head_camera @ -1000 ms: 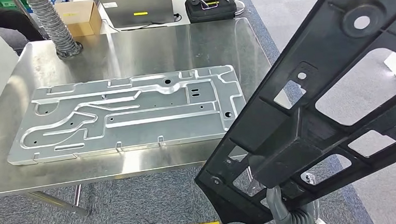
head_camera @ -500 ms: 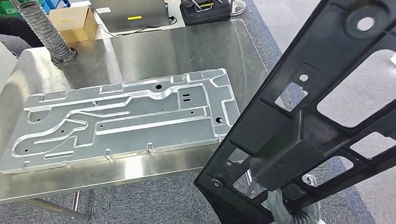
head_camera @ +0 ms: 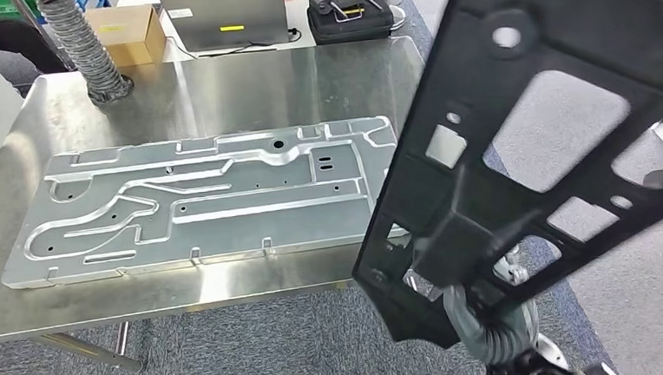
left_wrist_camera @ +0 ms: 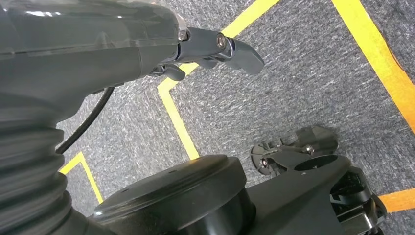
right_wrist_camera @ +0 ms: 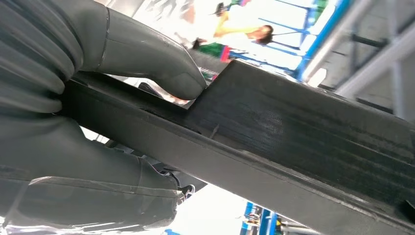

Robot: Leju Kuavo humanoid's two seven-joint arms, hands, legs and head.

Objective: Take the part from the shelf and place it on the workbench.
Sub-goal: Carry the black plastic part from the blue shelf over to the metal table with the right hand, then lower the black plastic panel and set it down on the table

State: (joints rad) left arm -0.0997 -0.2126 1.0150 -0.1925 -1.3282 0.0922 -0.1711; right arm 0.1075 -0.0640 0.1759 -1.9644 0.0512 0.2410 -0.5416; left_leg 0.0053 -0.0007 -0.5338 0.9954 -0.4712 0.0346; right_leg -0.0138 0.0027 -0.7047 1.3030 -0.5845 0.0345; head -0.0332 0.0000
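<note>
Black part (head_camera: 560, 139), a long frame with cut-out windows, is held in the air at 3 o'clock of the workbench (head_camera: 218, 90), tilted, its lower end over the bench's near right corner. Right hand (right_wrist_camera: 88, 112) grips it, thumb pressed on one face of a rib, fingers on the other. Left hand (left_wrist_camera: 215, 49) hangs over grey carpet with yellow tape lines, fingers loosely apart, holding nothing. Machined aluminium plate (head_camera: 198, 200) lies flat mid-bench. Laptop (head_camera: 224, 18) at 12 o'clock, cardboard box (head_camera: 127, 35) at 11.

Black part (head_camera: 559, 130) cut off top-right
</note>
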